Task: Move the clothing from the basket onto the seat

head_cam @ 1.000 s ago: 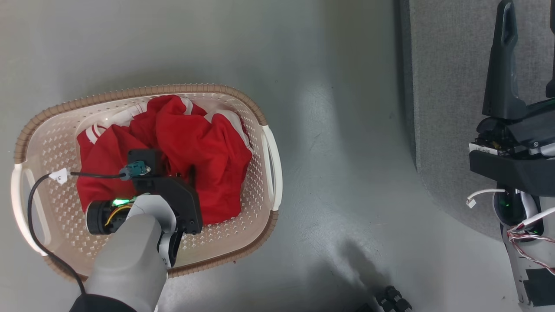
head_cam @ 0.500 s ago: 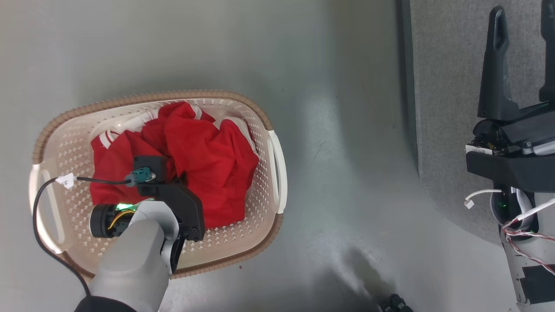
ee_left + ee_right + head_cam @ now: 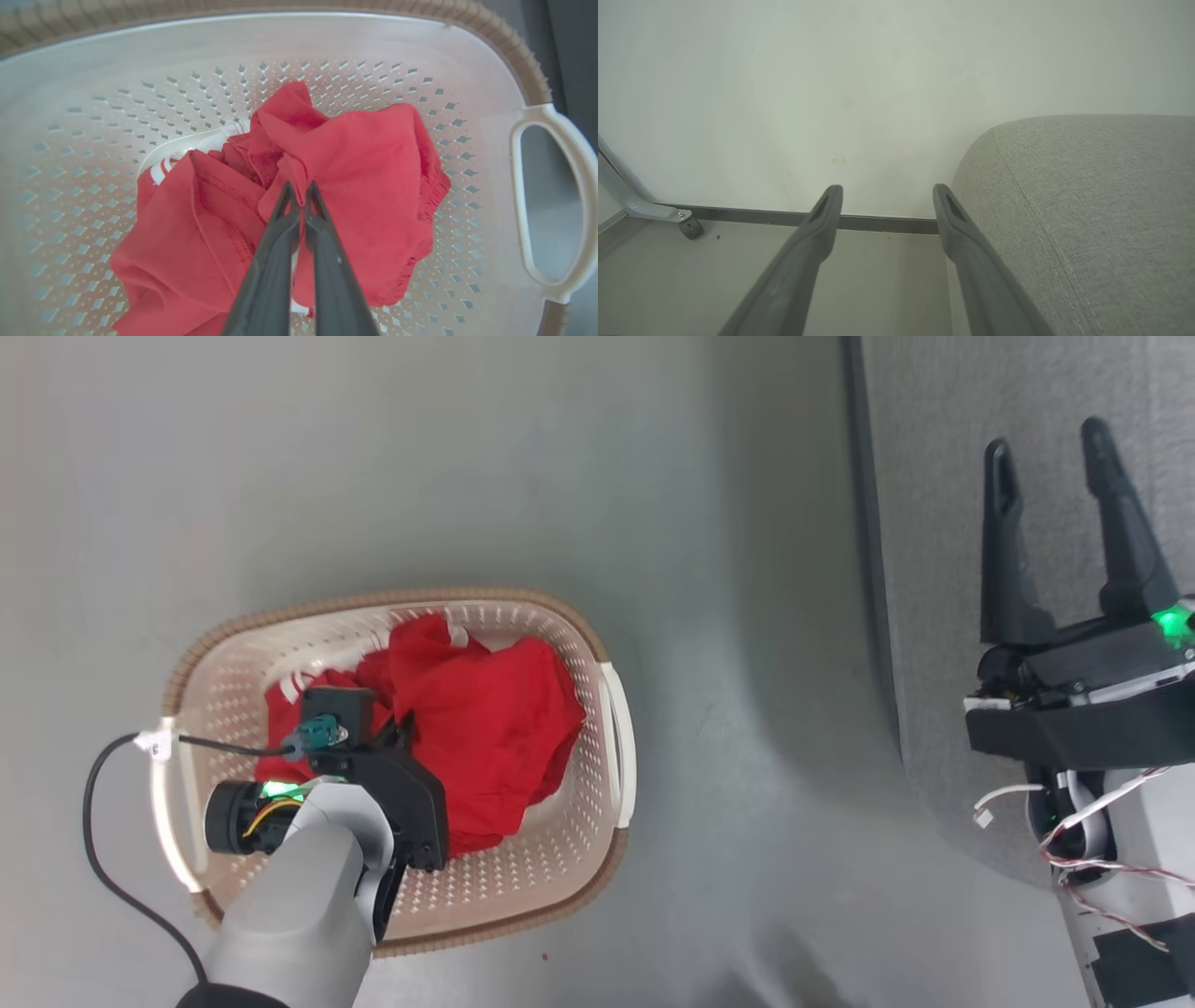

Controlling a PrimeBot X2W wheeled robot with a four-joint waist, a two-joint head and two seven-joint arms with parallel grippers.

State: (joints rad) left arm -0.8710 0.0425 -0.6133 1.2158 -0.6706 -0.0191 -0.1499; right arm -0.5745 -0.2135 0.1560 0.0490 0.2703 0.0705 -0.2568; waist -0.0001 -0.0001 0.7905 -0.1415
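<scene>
Since a second ago my left gripper [image 3: 299, 186] has snapped together. Its two fingers stood wide over the heap and now meet at the tips, with a fold of the clothing [image 3: 369, 177] pinched between them. The red cloth looks more gathered toward that pinch than before, with less of its white trim [image 3: 187, 149] showing. The whole head picture has slid too, which I take for my head moving, not the basket [image 3: 327, 42] shifting.

The clothing is still in the basket, its bulk spread beneath and on both sides of my closed tips. I cannot tell whether any of it has left the perforated bottom yet.

My right gripper [image 3: 1046, 436] hangs with its fingers apart and nothing between them, and the seat [image 3: 1101, 210] is just beside it. From my left gripper the seat lies well off to the right, across bare floor [image 3: 747, 663].

So I judge the grasp made and the carry not yet begun — what comes next is a lift clear of the rim. The hold looks to be on one thin fold, so it could slip or leave a trailing part snagged on the basket.
</scene>
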